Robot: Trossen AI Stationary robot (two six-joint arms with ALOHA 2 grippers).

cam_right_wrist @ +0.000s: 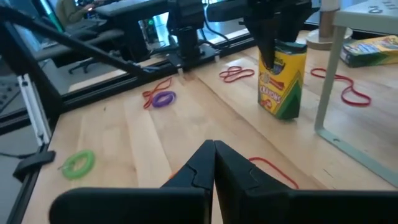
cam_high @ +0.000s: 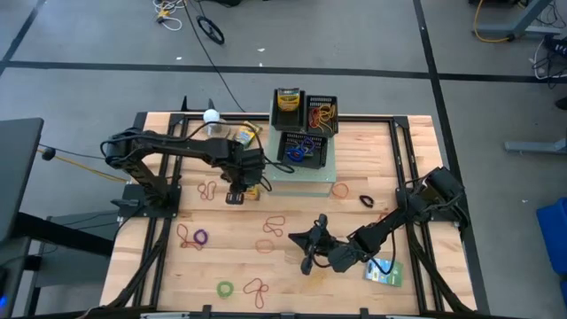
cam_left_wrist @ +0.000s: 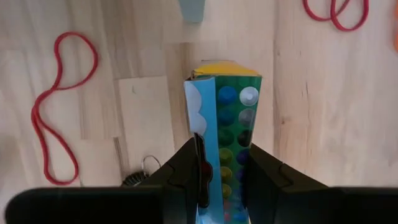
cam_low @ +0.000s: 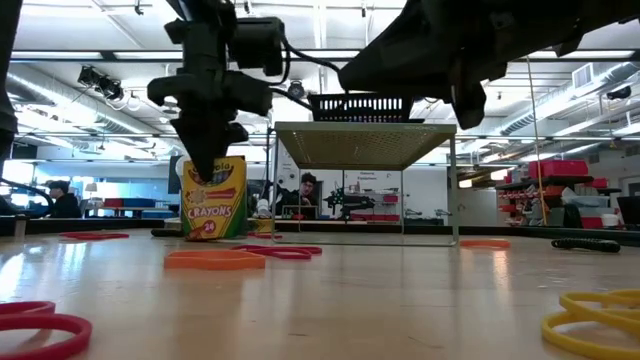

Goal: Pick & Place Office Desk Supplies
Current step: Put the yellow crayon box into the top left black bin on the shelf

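Left end effector (cam_low: pixel 207 170): fingers closed on the top of an upright yellow-green cardboard crayon box (cam_low: pixel 213 200), which stands on the wooden desk (cam_high: pixel 292 257) beside the raised mesh stand (cam_high: pixel 301 173). Right end effector (cam_right_wrist: pixel 214 155): fingers fully together, empty, low over the desk near a flat green-blue-white packet (cam_high: pixel 384 274). The high view hides most of the box beneath the arm; the low and right wrist views show its "CRAYONS" lettering. Thin rubber bands (cam_high: pixel 273 227) lie scattered
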